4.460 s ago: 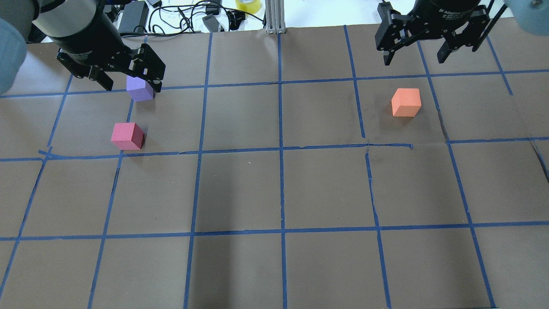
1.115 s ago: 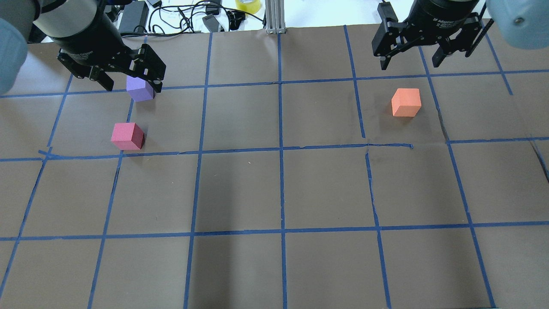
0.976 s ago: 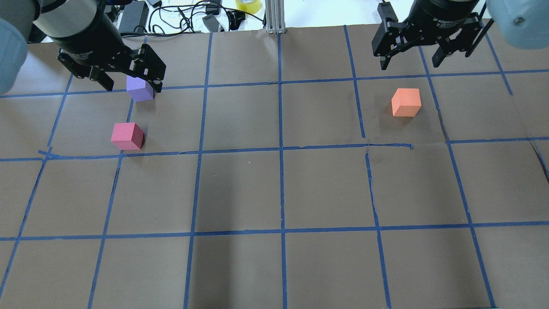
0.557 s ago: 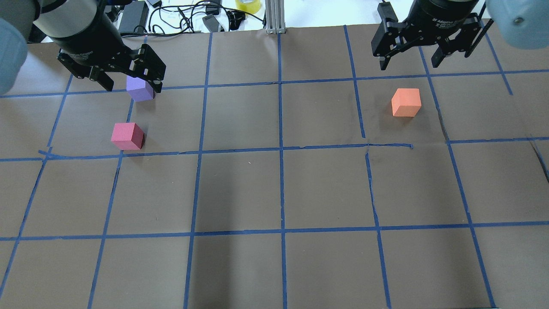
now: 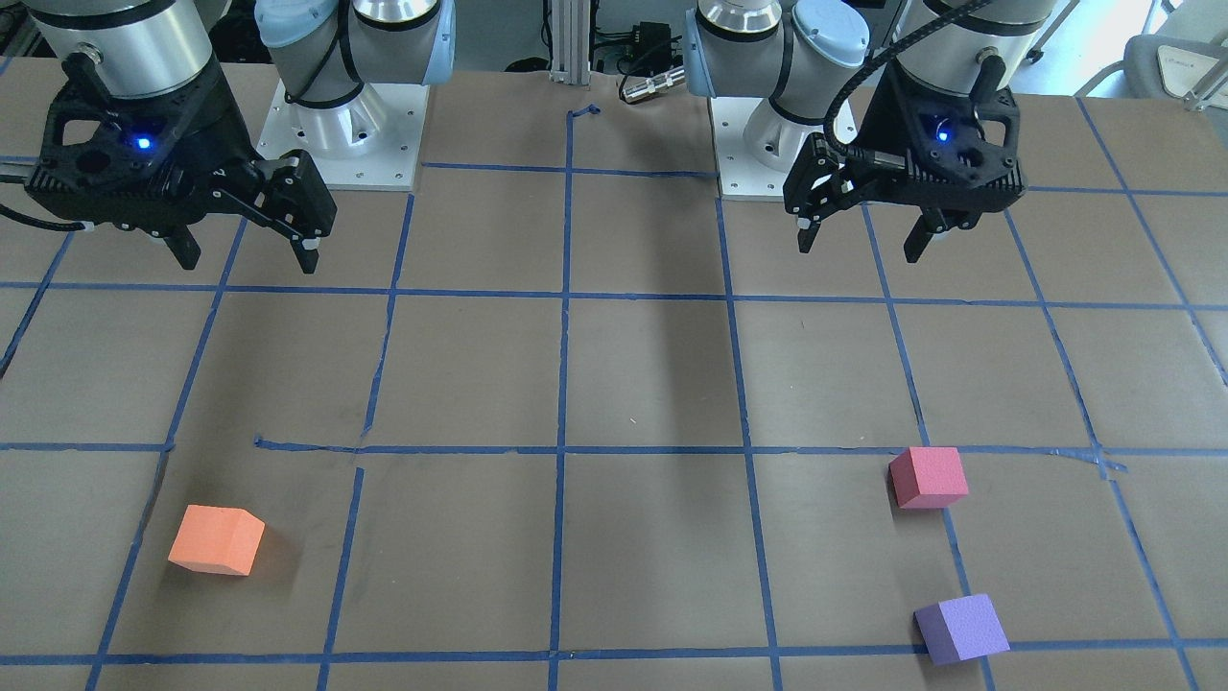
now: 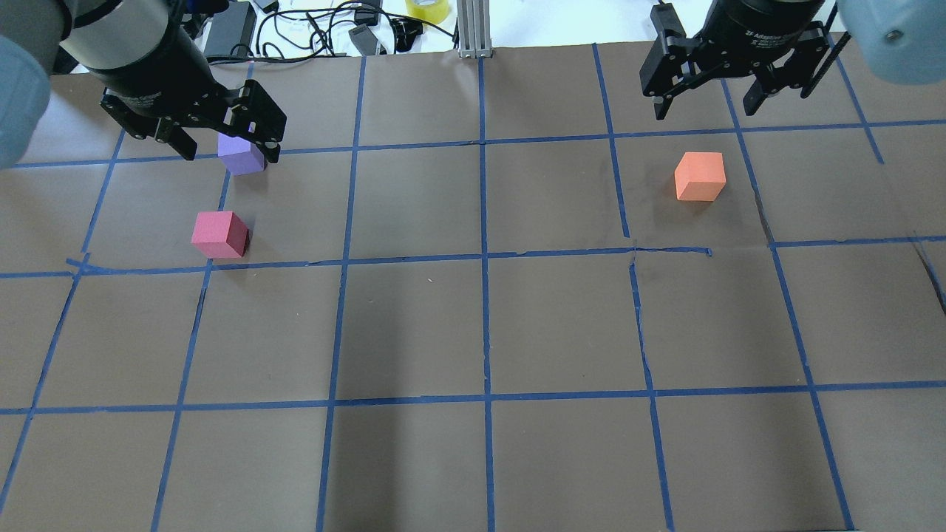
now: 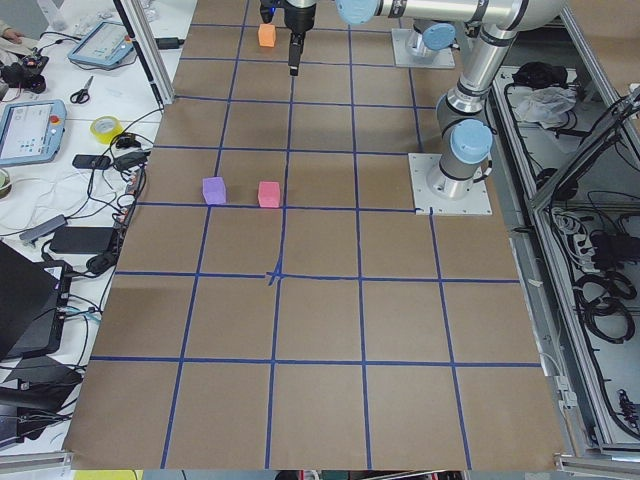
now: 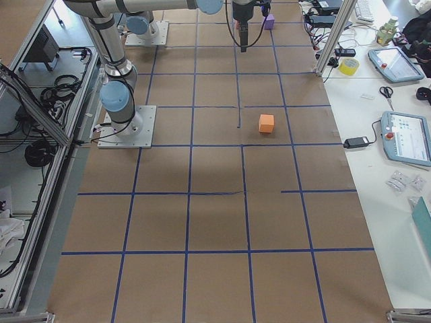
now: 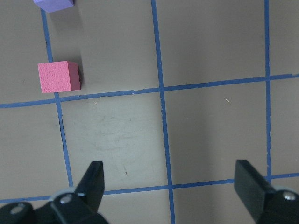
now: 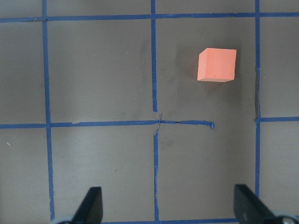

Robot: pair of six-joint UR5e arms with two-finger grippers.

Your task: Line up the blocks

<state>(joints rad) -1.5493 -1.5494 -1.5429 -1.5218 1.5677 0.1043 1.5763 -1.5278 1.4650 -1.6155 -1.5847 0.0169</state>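
orange block (image 6: 699,176) apart, pink block (image 6: 219,234) near purple block (image 6: 242,156)

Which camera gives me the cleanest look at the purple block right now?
The exterior front-facing view: the purple block sits whole and unobstructed. Overhead, the left tool overlaps its top. The left wrist view crops it at the frame edge; both side views show it only tiny.

Overhead and front views face each other across the table (image 6: 414,325); end views look along it; close wrist views look down, the right sharing overhead's orange block (image 10: 216,65).
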